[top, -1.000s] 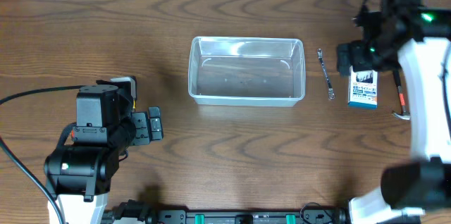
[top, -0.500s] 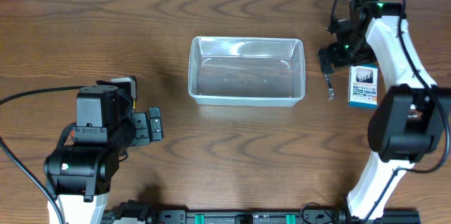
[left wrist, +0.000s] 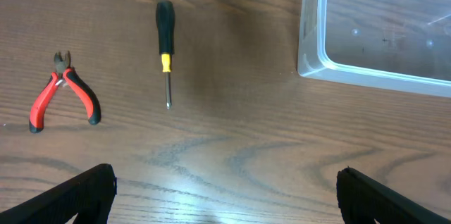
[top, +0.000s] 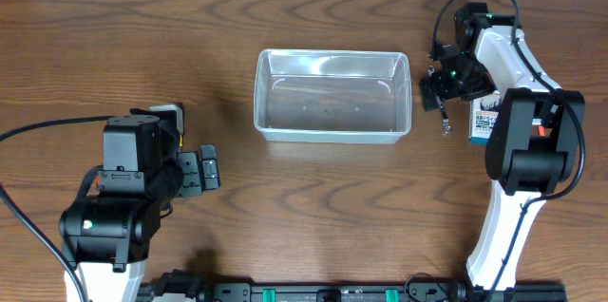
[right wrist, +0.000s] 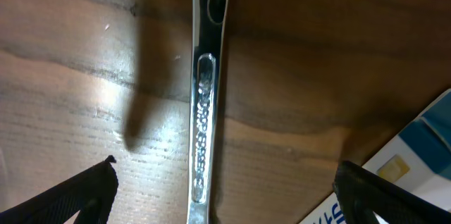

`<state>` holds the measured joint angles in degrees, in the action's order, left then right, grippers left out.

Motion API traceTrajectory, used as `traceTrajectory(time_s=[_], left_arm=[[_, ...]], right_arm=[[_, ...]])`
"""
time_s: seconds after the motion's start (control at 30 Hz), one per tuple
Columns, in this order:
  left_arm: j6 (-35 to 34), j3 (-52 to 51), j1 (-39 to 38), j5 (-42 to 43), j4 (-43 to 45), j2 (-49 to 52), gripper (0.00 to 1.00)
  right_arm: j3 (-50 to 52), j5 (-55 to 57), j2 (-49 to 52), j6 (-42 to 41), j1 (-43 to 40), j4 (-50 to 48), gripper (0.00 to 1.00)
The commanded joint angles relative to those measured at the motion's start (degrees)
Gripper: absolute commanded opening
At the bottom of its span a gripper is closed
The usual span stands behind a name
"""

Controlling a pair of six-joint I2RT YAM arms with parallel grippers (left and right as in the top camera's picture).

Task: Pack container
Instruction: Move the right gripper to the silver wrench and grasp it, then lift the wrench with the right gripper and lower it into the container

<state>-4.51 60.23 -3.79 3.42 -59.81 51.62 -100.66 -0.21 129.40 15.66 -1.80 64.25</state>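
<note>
We have a brown wooden surface (top: 332, 217) with the container (top: 258, 93) lying near its middle, closer to the far edge, open side up and with nothing in it, so we judge the packing has barely begun. The left arm sits back at the near left, well apart from the container, and its hand (top: 204, 169) is spread wide with nothing between the fingers; its wrist view shows the container's corner (left wrist: 310, 69) at the upper right. The right arm reaches out to the strip of surface just right of the container, and its hand (top: 439, 88) hangs low over the tools there. In the right wrist view that hand (right wrist: 225, 203) is spread too, one finger at each lower corner. Beside it lies a blue-and-white box (top: 481, 123), partly hidden under the arm. On the left side, seen only from the left wrist, lie a black-handled screwdriver (left wrist: 165, 48) and red pliers (left wrist: 63, 97), apart from each other and from the container. Thinnest of all is the wrench (top: 445, 123), a slim bright bar between container and box; it runs straight up the middle of the right wrist view (right wrist: 204, 97), flat on the wood and in line between the fingers, neither of which touches it. We take the step in hand to be the reach for this wrench. The next move calls for lowering until the fingertips straddle the bar, then closing squarely across its narrow width, since so thin and flat a piece could easily slip.
</note>
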Motion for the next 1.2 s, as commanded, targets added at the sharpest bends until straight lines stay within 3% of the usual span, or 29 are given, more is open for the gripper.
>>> traceTrajectory(time_s=[0.0, 0.37, 0.67, 0.77, 0.9, 1.0, 1.17], left_arm=[[-0.5, 1.18, 0.35, -0.5, -0.17, -0.07, 0.98], [-0.5, 1.18, 0.35, -0.48, -0.17, -0.07, 0.98], [-0.5, 1.18, 0.35, -0.48, -0.17, -0.07, 0.97], [-0.5, 1.18, 0.35, -0.48, -0.17, -0.07, 0.98], [-0.5, 1.18, 0.35, -0.48, -0.17, -0.07, 0.98], [-0.5, 1.18, 0.35, -0.48, -0.17, -0.07, 0.98], [-0.5, 1.18, 0.35, -0.48, -0.17, -0.07, 0.98]], right_arm=[[-0.83, -0.26, 1.36, 0.68, -0.35, -0.55, 0.99], [-0.79, -0.7, 4.17, 0.66, 0.55, -0.13, 0.99], [-0.79, -0.7, 4.5, -0.83, 2.21, 0.0, 0.75], [-0.79, -0.7, 4.5, -0.9, 2.45, 0.04, 0.59], [-0.79, -0.7, 4.5, -1.49, 2.6, 0.22, 0.46], [-0.79, -0.68, 4.5, -1.79, 2.6, 0.24, 0.42], [-0.79, -0.7, 4.5, -1.92, 2.64, 0.31, 0.24]])
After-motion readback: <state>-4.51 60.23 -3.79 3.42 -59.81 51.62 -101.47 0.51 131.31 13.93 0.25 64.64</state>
